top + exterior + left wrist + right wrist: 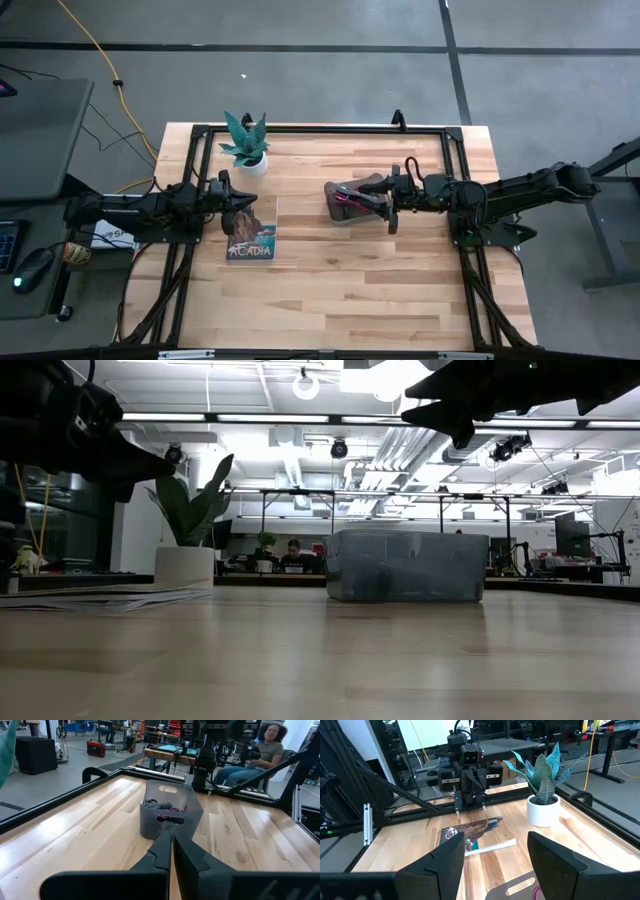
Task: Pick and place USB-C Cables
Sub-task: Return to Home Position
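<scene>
A grey plastic bin point(355, 197) stands mid-table and holds the bundled USB-C cables point(159, 806). A grey-black coil lies on top, and a dark red one point(170, 819) shows through the handle slot. My right gripper point(392, 197) hovers part open well above the bin's right end, whose rim point(517, 889) shows below its fingers point(495, 842). My left gripper point(250, 205) hangs shut point(171, 840) above the book point(251, 232), pointing toward the bin, touching nothing.
A book point(475, 836) lies flat on the table's left part. A potted plant point(247, 150) stands near the far edge behind it. Black rails point(320, 129) frame the table. Bare wood lies toward the near edge. A person point(260, 747) sits beyond the table's right side.
</scene>
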### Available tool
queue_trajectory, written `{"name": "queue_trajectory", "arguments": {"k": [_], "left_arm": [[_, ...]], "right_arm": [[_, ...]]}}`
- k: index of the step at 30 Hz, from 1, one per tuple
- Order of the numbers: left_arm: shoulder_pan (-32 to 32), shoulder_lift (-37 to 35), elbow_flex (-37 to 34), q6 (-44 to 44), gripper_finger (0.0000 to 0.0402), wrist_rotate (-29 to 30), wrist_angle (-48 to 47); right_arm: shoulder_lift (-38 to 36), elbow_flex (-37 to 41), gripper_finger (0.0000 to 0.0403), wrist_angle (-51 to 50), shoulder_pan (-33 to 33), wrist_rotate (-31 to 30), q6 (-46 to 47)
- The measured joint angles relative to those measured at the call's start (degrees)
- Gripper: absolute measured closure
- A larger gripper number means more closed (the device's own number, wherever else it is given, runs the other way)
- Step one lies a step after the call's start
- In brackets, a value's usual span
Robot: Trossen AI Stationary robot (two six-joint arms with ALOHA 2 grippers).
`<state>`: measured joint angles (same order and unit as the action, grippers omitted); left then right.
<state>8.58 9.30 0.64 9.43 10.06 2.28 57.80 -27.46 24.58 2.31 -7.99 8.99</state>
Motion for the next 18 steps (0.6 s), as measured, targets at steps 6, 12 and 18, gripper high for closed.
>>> {"name": "queue_trajectory", "arguments": {"k": [6, 12, 18], "left_arm": [[0.00, 0.02, 0.00, 0.00, 0.0401, -0.03, 0.07], [0.00, 0.04, 0.02, 0.00, 0.0401, -0.07, 0.07], [0.00, 0.04, 0.02, 0.00, 0.0401, -0.11, 0.09]], "right_arm": [[0.00, 0.00, 0.0194, 0.02, 0.00, -0.61, 0.00], [-1.18, 0.00, 0.0198, -0.38, 0.00, -0.61, 0.01], [-7.12, 0.00, 0.0285, -5.32, 0.00, -0.63, 0.19]]}}
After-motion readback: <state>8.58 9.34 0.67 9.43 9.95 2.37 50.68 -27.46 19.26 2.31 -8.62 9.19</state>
